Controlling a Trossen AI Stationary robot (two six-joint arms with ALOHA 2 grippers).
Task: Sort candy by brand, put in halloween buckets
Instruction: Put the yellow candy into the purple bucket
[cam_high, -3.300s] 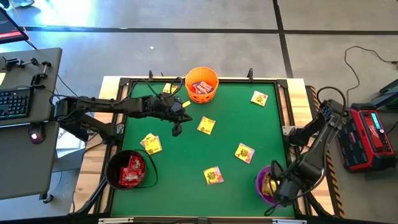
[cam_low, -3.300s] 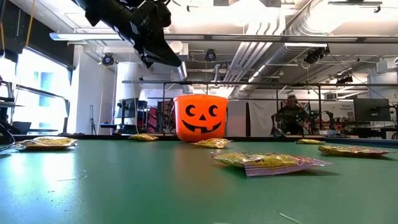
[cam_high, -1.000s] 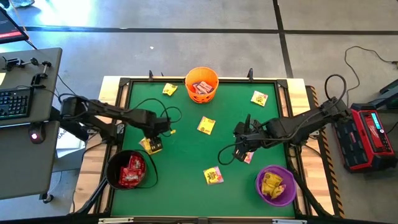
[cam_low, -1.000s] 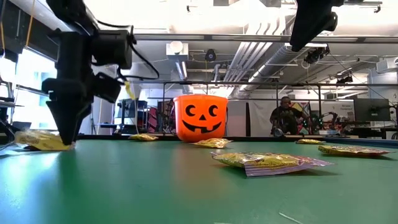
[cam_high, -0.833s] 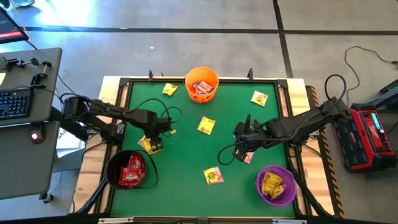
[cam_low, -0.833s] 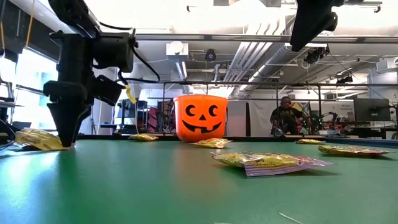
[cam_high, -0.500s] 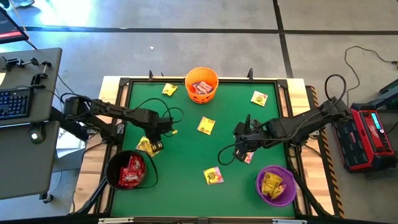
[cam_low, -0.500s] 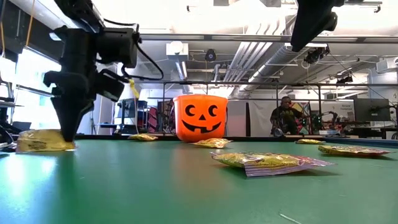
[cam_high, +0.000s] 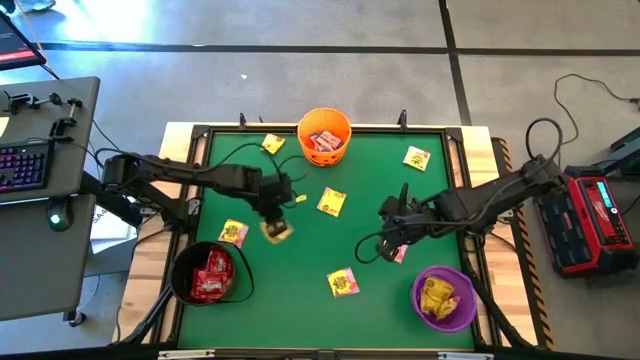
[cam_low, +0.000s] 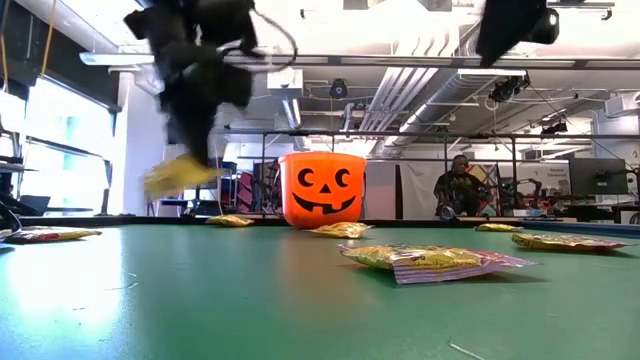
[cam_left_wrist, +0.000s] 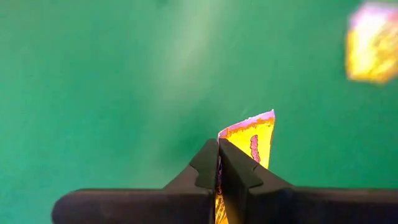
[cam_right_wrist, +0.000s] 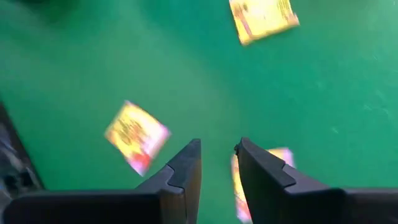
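left gripper (cam_high: 272, 222): closed on a yellow packet (cam_left_wrist: 249, 140), lifted clear of the bench (cam_high: 300, 280) over its left-centre part; the low view shows the packet hanging in the air below the fingers
right gripper (cam_high: 392, 243): hovering above a yellow packet right of centre (cam_high: 400, 253), jaws a little apart, holding nothing
orange bucket (cam_high: 324, 135): at the far edge, middle; already has packets inside that look white and red
black bucket (cam_high: 208, 273): near left corner; holds a heap of red packets
purple bucket (cam_high: 443, 297): near right corner; holds yellow packets
done so far: each bucket has its own kind in it, and no red or white packets are left on the green
left to sort: only yellow ones remain loose; one just beside the black bucket (cam_high: 233, 232), one far left by the orange bucket (cam_high: 273, 143), one in the middle (cam_high: 332, 201), one far right (cam_high: 417, 157), one near centre (cam_high: 343, 282), plus the one under the right gripper
judgement: well past halfway; the held packet probably belongs in the purple bucket, which is well apart, right across the bench
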